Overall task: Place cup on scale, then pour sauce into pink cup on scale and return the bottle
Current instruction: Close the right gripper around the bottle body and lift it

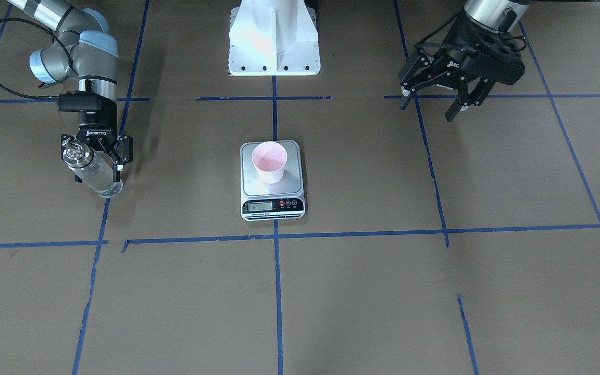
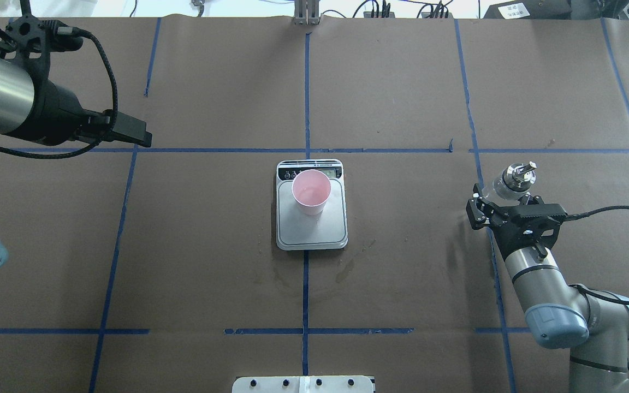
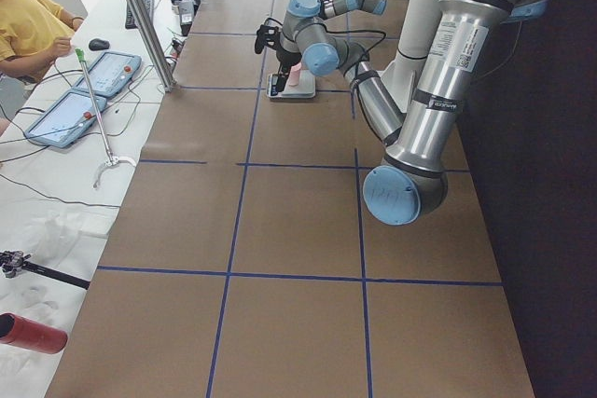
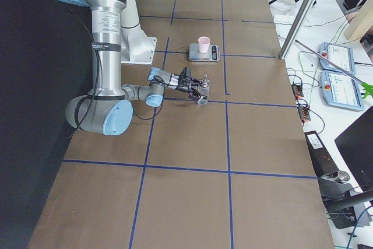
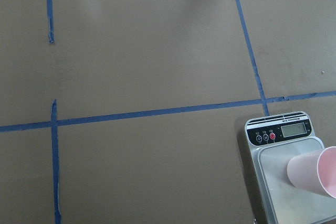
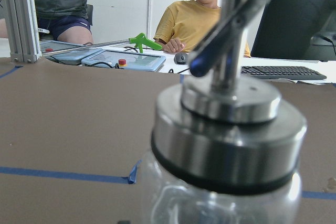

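We're reading ROBOTIQ on the right gripper (image 1: 98, 173) straddling the bottle (image 1: 103, 183), can't tell if it's clamping; left gripper (image 1: 429, 109) is hanging spread wide

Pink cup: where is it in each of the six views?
Front-facing: cup on the scale, centre.
Overhead: cup at centre.
Exterior left: cup top centre, far.
Exterior right: cup top centre.
Left wrist: cup at lower right edge, cropped.
Right wrist: not in it.
Shared landmark: the scale under it.

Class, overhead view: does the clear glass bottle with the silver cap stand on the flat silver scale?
No: the bottle is off at the right gripper; the scale bears only a pink paper cup.
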Controlling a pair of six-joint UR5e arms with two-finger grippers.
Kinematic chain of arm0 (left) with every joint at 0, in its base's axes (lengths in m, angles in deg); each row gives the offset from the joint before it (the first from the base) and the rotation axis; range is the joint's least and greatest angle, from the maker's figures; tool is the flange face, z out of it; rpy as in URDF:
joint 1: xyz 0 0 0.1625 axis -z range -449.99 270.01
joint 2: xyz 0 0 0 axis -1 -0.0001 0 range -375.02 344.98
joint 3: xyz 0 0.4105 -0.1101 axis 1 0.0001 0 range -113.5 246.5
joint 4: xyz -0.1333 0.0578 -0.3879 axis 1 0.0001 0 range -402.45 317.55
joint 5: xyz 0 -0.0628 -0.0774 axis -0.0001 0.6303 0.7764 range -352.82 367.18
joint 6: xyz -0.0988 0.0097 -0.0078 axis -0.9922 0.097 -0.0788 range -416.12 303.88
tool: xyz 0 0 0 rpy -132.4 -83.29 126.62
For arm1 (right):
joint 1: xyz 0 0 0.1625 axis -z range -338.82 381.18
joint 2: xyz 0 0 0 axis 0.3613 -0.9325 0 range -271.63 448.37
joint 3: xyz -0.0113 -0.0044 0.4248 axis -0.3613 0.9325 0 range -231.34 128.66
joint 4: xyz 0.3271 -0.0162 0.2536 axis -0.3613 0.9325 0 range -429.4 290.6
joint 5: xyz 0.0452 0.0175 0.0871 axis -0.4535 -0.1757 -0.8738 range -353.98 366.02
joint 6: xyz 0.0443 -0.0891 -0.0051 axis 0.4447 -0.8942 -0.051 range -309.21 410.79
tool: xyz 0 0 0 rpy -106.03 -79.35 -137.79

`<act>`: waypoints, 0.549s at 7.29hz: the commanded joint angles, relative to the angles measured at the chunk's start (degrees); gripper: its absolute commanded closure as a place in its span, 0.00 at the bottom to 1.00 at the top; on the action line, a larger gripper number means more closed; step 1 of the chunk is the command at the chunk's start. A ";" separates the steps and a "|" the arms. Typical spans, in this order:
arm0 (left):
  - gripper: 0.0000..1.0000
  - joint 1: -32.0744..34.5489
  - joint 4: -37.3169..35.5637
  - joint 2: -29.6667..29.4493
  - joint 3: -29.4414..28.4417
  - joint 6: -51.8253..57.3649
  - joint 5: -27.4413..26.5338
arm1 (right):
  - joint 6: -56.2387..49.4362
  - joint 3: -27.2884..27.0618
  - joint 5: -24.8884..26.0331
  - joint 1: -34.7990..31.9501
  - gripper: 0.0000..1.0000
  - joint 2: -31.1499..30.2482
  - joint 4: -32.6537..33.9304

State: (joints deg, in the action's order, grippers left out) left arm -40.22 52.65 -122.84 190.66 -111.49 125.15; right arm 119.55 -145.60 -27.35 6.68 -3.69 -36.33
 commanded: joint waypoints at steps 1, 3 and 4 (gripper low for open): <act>0.01 0.14 -0.09 -0.02 0.12 0.00 -0.02 | -3.35 1.36 0.06 -0.35 1.00 0.03 -5.03; 0.01 0.15 0.00 0.07 0.12 0.00 0.07 | -15.25 -3.70 0.15 -2.45 1.00 0.65 -4.51; 0.01 0.23 -0.09 0.25 0.73 0.00 0.16 | -19.51 -4.78 0.23 -2.46 1.00 0.56 -3.89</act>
State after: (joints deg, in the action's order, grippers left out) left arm -40.04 52.63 -122.73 190.94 -111.49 125.23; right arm 106.56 -148.04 -27.15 4.69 -3.16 -40.79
